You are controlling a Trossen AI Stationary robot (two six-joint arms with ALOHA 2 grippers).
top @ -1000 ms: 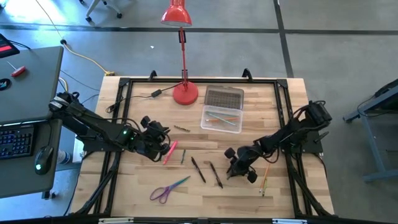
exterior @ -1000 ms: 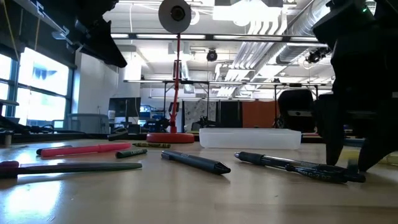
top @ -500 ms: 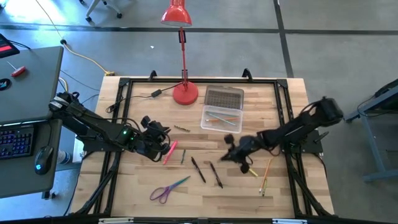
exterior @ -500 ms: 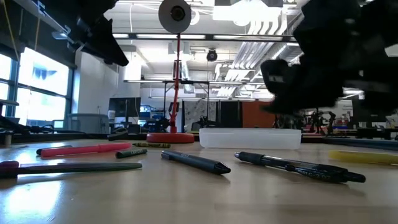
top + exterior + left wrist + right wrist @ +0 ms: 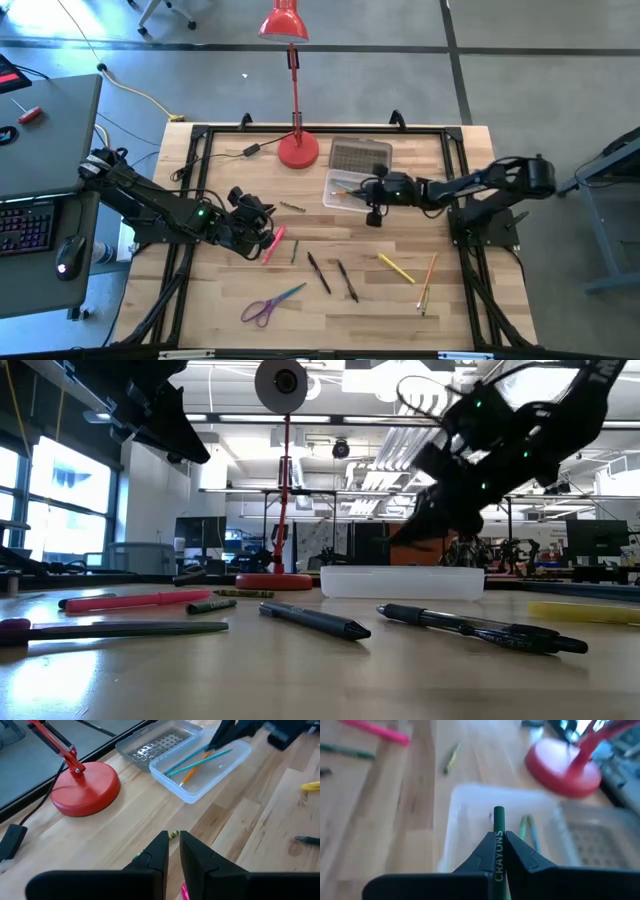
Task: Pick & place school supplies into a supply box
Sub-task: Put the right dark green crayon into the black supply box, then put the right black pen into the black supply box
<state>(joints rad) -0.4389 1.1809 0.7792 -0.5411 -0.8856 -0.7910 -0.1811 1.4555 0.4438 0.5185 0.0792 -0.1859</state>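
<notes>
My right gripper point(image 5: 372, 197) hovers over the clear supply box point(image 5: 345, 200), shut on a green crayon point(image 5: 498, 817). The box sits open and holds teal and orange pencils point(image 5: 197, 762); its bumpy grey lid point(image 5: 360, 156) lies flat on the far side. My left gripper point(image 5: 262, 228) waits partly open above the pink marker point(image 5: 273, 244). Lying on the table are a green pen point(image 5: 294, 251), two black pens point(image 5: 319, 272), purple-handled scissors point(image 5: 268, 304), a yellow marker point(image 5: 396, 267) and pencils point(image 5: 427, 283). My right gripper pinches the green crayon between its two fingers. The crayon lies along the fingers, and its blunt end point(image 5: 498, 812) sticks out past the fingertips. It is lifted clear, above the open box.
The red lamp base point(image 5: 298, 150) stands left of the lid, its stem reaching past the table's far edge. A short olive crayon point(image 5: 292, 207) lies left of the box. Black frame rails run along the table's edges.
My right gripper rose from the table by the black pens and travelled toward the far edge and left, ending above the clear box with the green crayon in its fingers. The yellow marker now shows where the gripper stood before.
</notes>
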